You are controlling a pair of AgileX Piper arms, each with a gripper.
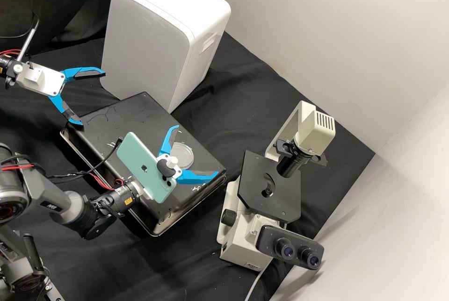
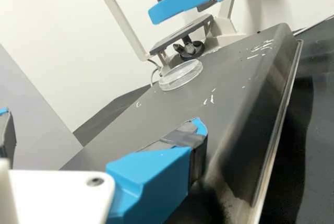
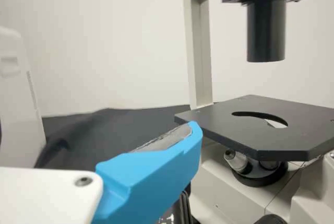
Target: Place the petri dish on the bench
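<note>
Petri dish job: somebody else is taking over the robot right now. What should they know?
Left claw: open and holding nothing, at a corner of the black tray, away from the dish.
Right claw: open, held up above the petri dish, not gripping it.
Petri dish: resting on the tray, at the end nearest the microscope.
Done: the right claw is above the dish.
Left: probably close the right claw on the dish, lift it off the tray and set it down on the black bench.
</note>
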